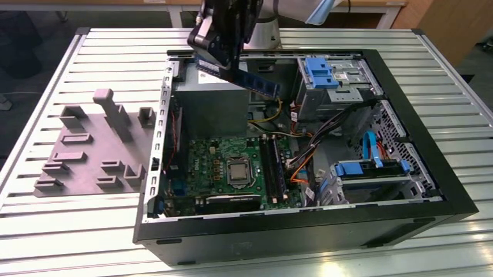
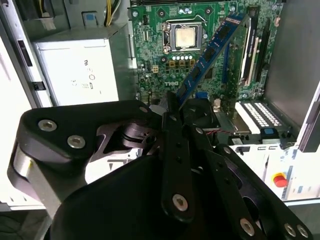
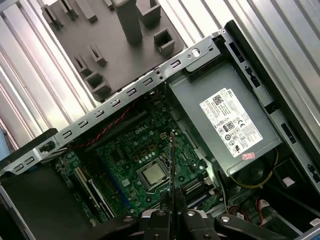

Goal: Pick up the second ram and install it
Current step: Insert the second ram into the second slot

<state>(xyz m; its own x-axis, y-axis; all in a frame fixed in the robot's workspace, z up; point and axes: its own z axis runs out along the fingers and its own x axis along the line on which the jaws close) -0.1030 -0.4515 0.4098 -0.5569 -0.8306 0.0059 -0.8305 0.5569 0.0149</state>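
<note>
My black fingers (image 2: 172, 127) are clamped near the middle of the long, thin blue-green memory stick (image 1: 245, 79). It hangs tilted in the air above the open black computer case (image 1: 308, 231) on the ribbed metal worktop (image 1: 443, 254).

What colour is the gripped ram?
The ram is blue with black chips; best in the second wrist view.
</note>
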